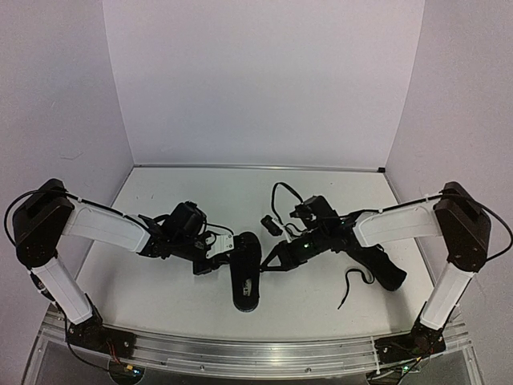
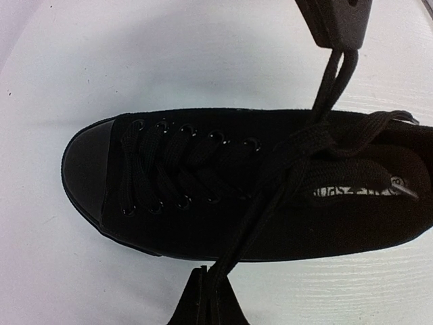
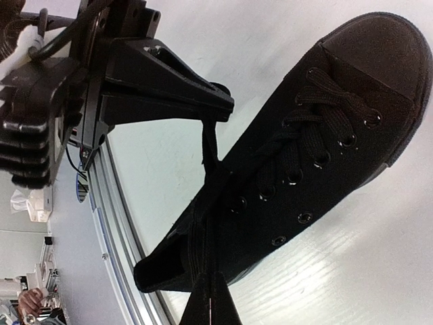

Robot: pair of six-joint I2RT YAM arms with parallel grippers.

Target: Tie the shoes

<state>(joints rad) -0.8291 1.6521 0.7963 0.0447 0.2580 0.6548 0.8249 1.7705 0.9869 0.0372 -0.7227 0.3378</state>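
The middle shoe [image 1: 246, 277] is lying on the counter [image 1: 160, 297] between the two arms. The left hand [image 2: 205, 299] is squeezing tight on one loop of its lace [image 2: 260, 203], and the right hand [image 3: 210, 301] is pinching the other loop. The loops are stretching out to both sides and crossing near the top holes. A bow is showing. The other shoe [image 1: 386, 271] is waiting by the right arm, its lace lying loose. I think about half of the job is left.
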